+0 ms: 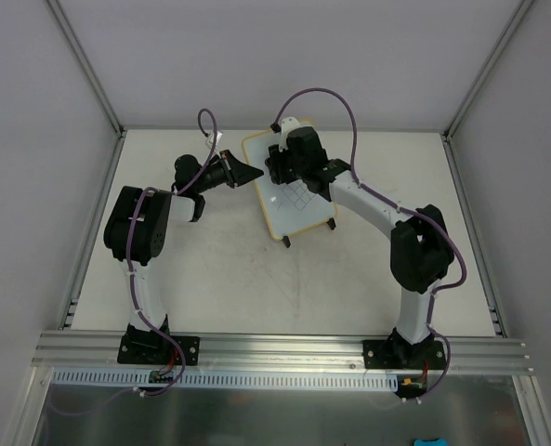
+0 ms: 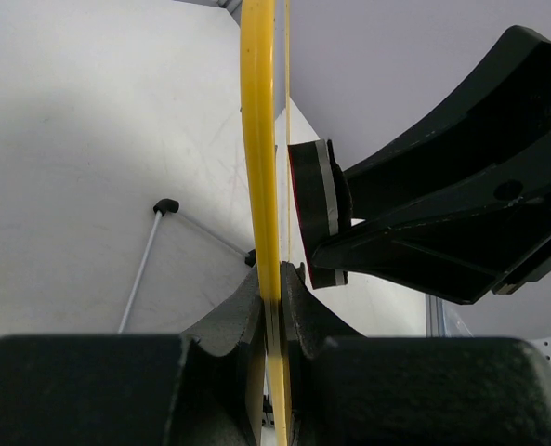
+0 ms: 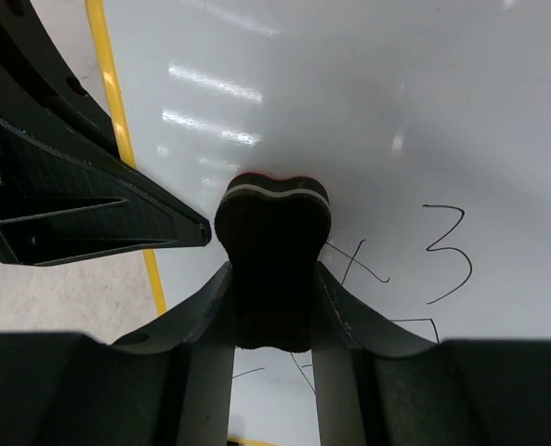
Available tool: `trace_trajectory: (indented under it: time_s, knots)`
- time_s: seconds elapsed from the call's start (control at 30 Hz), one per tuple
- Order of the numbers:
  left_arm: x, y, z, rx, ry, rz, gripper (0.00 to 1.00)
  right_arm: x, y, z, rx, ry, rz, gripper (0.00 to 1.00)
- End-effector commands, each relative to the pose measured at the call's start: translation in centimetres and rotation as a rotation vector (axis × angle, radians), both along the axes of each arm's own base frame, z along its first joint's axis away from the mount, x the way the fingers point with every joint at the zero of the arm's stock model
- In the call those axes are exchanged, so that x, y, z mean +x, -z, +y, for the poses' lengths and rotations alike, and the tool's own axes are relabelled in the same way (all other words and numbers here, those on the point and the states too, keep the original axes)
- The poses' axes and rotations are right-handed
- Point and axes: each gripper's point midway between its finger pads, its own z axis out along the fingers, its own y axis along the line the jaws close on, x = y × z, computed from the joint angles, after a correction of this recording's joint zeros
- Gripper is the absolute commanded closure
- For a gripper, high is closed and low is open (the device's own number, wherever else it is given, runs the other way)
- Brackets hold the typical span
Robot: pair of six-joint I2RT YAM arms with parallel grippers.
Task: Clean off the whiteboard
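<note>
The whiteboard (image 1: 294,206) stands tilted on its black feet at the table's middle back, with a yellow frame and black pen marks on its face (image 3: 442,251). My left gripper (image 1: 248,173) is shut on the board's left yellow edge (image 2: 261,167). My right gripper (image 1: 277,167) is shut on the black eraser (image 3: 272,243), whose end presses against the white face just left of the pen marks. The eraser also shows in the left wrist view (image 2: 320,209), touching the board's far side.
The board's wire stand (image 2: 150,255) and black foot (image 1: 287,242) rest on the table. Grey enclosure walls ring the table, and an aluminium rail (image 1: 275,348) runs along the near edge.
</note>
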Motion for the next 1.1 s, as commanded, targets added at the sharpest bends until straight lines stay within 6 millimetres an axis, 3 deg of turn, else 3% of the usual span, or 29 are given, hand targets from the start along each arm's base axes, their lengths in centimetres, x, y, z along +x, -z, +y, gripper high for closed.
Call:
trace_trajectory:
  time_s: [0.0, 0.37, 0.7, 0.97, 1.07]
  knots:
    - [0.1, -2.0, -0.5, 0.014, 0.018, -0.132, 1.0, 0.5, -2.2, 1.0, -0.011, 0.006, -0.078, 1.0]
    - [0.1, -1.5, -0.5, 0.009, 0.017, -0.121, 1.0, 1.2, -1.5, 1.5, -0.074, 0.039, -0.124, 1.0]
    - [0.0, -1.8, -0.5, 0.009, 0.02, -0.131, 1.0, 1.0, 1.3, 0.7, -0.121, 0.066, -0.08, 1.0]
    - [0.1, -2.0, -0.5, 0.012, 0.019, -0.135, 1.0, -1.5, 3.6, -0.4, -0.12, 0.057, -0.002, 1.0]
    - [0.1, -1.9, -0.5, 0.009, 0.018, -0.138, 1.0, -3.1, 5.7, -1.1, -0.124, 0.057, 0.036, 1.0]
